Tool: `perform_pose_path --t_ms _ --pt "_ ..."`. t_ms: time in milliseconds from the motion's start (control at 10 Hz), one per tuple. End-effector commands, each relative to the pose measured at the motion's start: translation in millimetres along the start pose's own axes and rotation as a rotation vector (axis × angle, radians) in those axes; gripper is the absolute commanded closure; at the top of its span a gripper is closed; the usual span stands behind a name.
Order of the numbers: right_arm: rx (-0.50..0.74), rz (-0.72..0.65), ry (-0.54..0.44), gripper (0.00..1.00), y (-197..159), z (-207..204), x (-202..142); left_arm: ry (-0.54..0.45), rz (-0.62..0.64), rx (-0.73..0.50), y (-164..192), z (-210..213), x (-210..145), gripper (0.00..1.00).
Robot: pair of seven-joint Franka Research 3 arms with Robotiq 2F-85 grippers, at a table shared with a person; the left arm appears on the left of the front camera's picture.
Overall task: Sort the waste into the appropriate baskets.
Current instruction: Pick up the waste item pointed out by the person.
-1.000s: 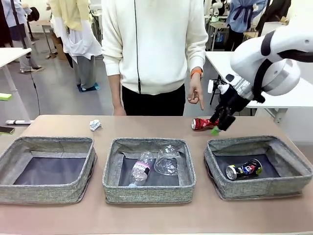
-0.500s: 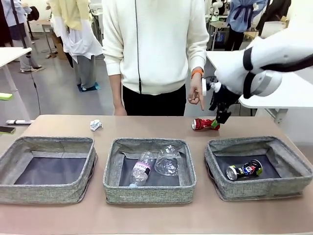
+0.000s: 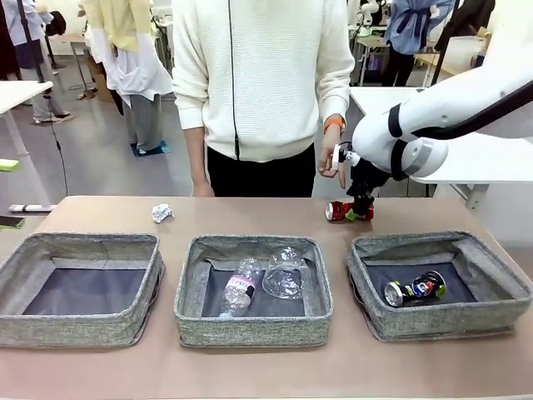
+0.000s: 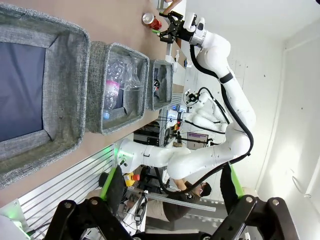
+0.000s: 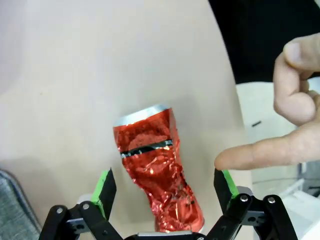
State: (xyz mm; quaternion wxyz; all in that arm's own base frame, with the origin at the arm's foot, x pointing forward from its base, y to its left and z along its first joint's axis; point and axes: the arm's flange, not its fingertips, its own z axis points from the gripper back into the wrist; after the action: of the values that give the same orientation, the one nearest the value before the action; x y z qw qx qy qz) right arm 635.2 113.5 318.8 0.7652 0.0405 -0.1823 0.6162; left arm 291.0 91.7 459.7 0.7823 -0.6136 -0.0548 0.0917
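One pick in hand: your released right end effector (image 5: 165, 192) straddles the crushed red metal can (image 5: 150, 150); next, clench and lift

Nothing is showing clearly enough to be read. The clear plastic bottle (image 3: 247, 272) in the middle basket (image 3: 250, 325) is wearing a white and pink label (image 3: 238, 289), but its print is too small to make out. The crushed red can (image 5: 159, 180) is showing only a dark band, and the crushed dark blue-silver can (image 3: 414, 288) is carrying print too blurred to read
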Motion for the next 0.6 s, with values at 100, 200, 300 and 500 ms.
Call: perform_pose_path --t_ms 100,200,300,500 --pt "0.049 -0.032 0.042 0.00 -11.7 -11.6 -3.0 -0.007 -0.020 -0.013 -1.6 0.9 0.2 0.00" --pt "0.035 -0.044 0.049 0.00 -12.4 -11.6 -4.6 -0.007 -0.020 -0.013 -1.6 0.9 0.2 0.00" --pt "0.042 -0.049 0.036 0.00 -12.2 -11.7 -4.7 -0.007 -0.020 -0.013 -1.6 0.9 0.2 0.00" --pt "0.033 -0.068 0.067 0.00 -11.9 -13.8 -5.4 -0.007 -0.020 -0.013 -1.6 0.9 0.2 0.00"
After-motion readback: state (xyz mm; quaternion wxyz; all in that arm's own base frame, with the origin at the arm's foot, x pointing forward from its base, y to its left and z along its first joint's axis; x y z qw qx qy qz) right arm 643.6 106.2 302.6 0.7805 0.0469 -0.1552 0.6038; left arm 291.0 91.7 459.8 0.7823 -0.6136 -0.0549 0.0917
